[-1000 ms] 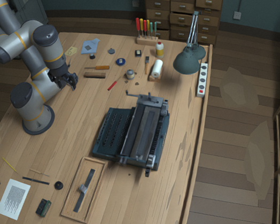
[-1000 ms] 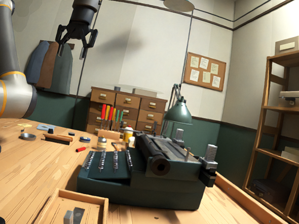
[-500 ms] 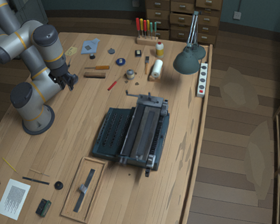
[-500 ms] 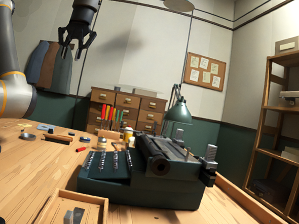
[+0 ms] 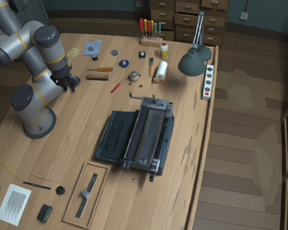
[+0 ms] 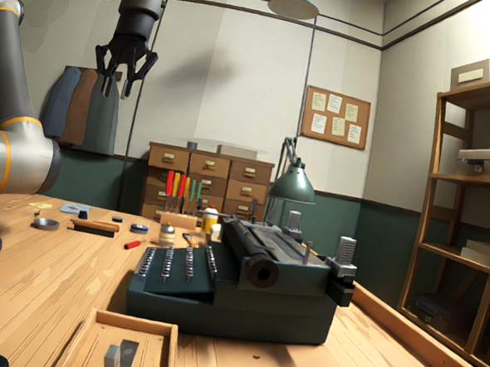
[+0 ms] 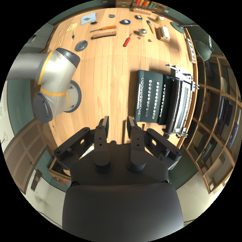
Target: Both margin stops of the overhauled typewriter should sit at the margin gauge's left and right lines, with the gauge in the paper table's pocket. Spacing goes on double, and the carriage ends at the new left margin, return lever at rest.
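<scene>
The dark teal typewriter (image 5: pixel 137 138) (image 6: pixel 238 281) (image 7: pixel 162 99) sits mid-table, its carriage and paper table toward the right edge and its return lever (image 5: pixel 134 97) sticking out at the far end. The margin gauge (image 5: pixel 87 195) (image 6: pixel 119 363), a flat grey strip with an upright tab, lies in a shallow wooden tray (image 5: pixel 86 194) in front of the typewriter's near end. High above the table's left side, well away from both, my gripper (image 5: pixel 69 83) (image 6: pixel 120 77) (image 7: pixel 117 123) hangs partly closed and empty, fingers pointing down.
The arm's base (image 5: pixel 35 115) stands at the table's left. A desk lamp (image 5: pixel 192 62) and power strip (image 5: pixel 208 82) line the right edge. Small tools, a screwdriver rack (image 5: pixel 150 30), a bottle and a paper roll are scattered across the far table. A printed sheet (image 5: pixel 13 203) lies near left.
</scene>
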Action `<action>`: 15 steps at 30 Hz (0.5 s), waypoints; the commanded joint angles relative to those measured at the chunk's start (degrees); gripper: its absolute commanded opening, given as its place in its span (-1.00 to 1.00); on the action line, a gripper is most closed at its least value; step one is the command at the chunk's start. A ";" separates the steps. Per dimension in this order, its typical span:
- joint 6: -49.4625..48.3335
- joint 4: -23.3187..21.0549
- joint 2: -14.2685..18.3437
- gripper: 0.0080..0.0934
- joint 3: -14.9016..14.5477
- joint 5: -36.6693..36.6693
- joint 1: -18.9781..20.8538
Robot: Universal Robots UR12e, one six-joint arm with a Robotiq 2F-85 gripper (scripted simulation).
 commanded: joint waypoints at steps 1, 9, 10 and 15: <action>0.40 -0.13 -0.09 -0.25 0.00 0.00 0.00; 2.41 -0.70 -0.49 -0.25 0.28 0.00 0.00; 2.40 -0.71 -0.49 -0.25 0.28 0.00 -0.01; 1.90 -0.89 -0.29 -0.25 0.27 0.00 -0.52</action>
